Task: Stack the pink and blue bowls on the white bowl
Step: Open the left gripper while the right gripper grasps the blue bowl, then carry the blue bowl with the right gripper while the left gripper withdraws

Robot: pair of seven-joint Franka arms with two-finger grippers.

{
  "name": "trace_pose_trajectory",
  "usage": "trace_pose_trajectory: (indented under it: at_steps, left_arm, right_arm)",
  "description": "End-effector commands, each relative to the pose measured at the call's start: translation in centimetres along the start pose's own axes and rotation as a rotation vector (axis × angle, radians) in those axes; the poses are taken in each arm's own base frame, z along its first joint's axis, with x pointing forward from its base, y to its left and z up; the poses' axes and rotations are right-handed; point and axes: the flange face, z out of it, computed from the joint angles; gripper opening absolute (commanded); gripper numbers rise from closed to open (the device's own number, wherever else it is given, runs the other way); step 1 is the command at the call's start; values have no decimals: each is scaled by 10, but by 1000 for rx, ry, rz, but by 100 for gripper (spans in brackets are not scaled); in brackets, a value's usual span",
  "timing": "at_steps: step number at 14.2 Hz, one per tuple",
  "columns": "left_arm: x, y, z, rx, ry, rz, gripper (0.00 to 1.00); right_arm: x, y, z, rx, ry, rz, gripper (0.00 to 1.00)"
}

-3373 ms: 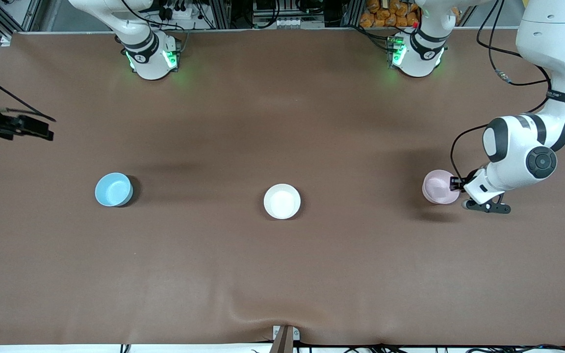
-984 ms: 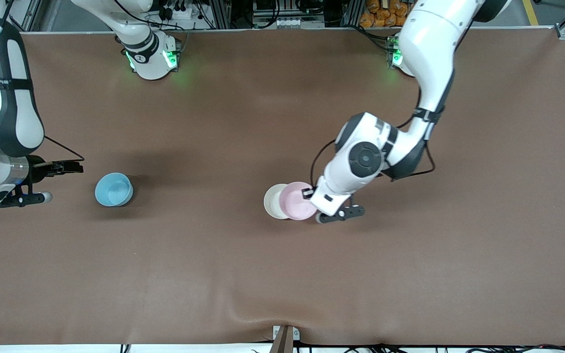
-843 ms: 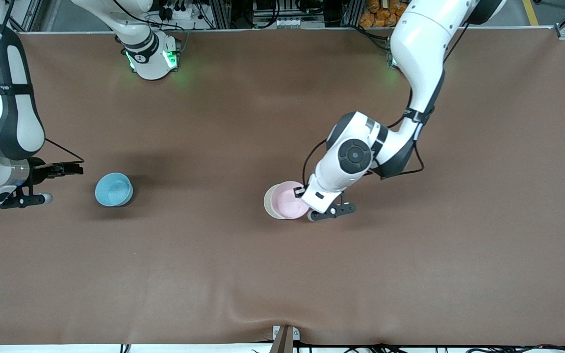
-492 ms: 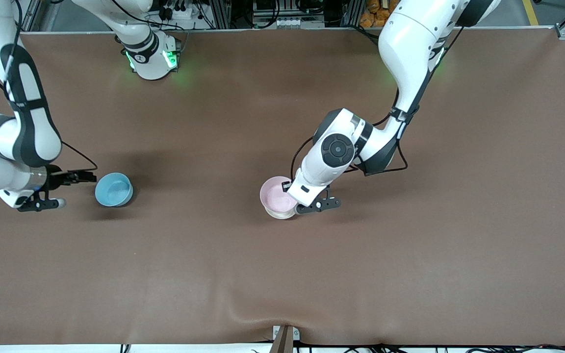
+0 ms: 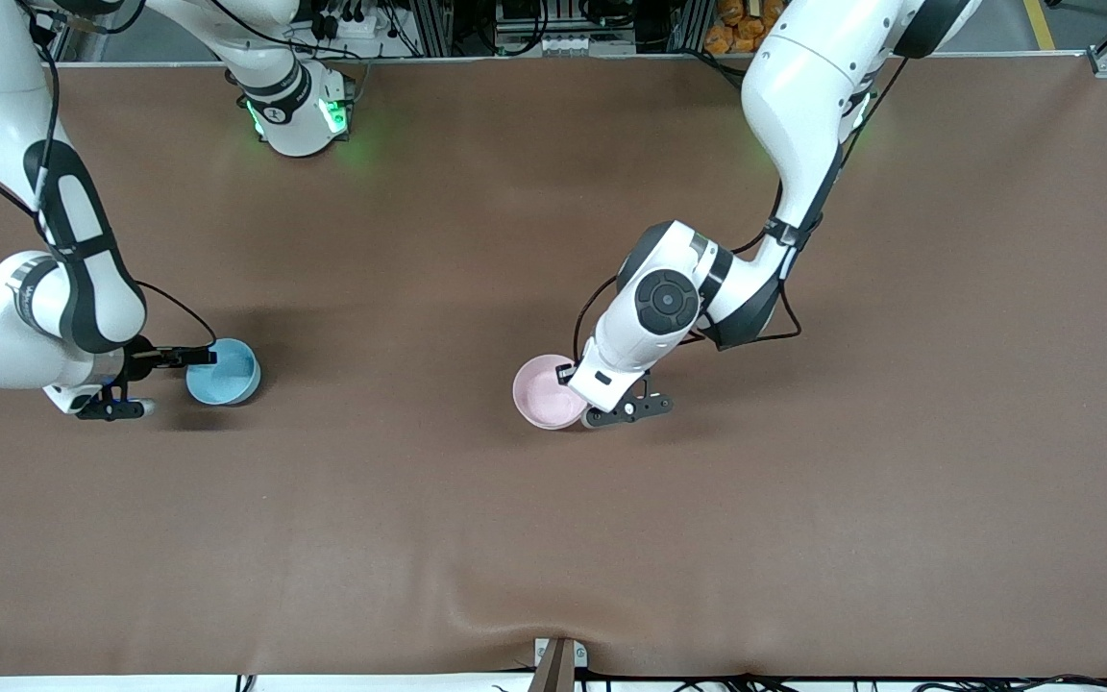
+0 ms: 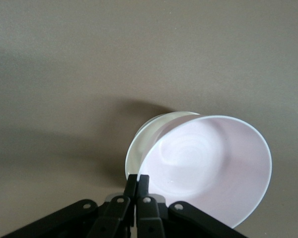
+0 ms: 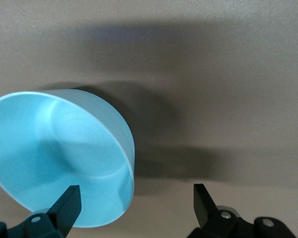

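Observation:
The pale pink bowl (image 5: 546, 392) is over the white bowl in the middle of the table and covers it in the front view. In the left wrist view the pink bowl (image 6: 208, 163) is tilted, and the white bowl's rim (image 6: 143, 140) shows just under it. My left gripper (image 5: 569, 374) is shut on the pink bowl's rim (image 6: 137, 181). The light blue bowl (image 5: 225, 372) stands toward the right arm's end of the table. My right gripper (image 5: 200, 358) is open at its rim. In the right wrist view (image 7: 135, 199) one finger is over the blue bowl (image 7: 54, 148) and the other is outside its wall.
The brown table mat (image 5: 803, 481) has a wrinkle at its near edge by a metal bracket (image 5: 558, 658). The two arm bases (image 5: 299, 111) stand along the table's back edge. Nothing else lies on the table.
My left arm carried the pink bowl from its end of the table to over the white bowl. My right arm swung in and brought its open gripper to the blue bowl's rim.

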Motion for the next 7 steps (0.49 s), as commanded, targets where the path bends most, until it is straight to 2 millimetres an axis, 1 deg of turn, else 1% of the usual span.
trace_pose_trajectory:
  at_steps: [1, 3, 4, 7]
  left_arm:
    - [3, 5, 6, -24, 6, 0, 0]
    - [3, 4, 11, -21, 5, 0, 0]
    - [5, 1, 15, -19, 4, -4, 0]
    - [5, 0, 23, -20, 7, -5, 0]
  right_arm:
    - [4, 4, 2, 29, 17, -2, 62]
    - [7, 7, 2, 41, 26, 9, 16]
    - [8, 8, 3, 43, 24, 12, 0]
    - [11, 8, -4, 42, 31, 12, 0]
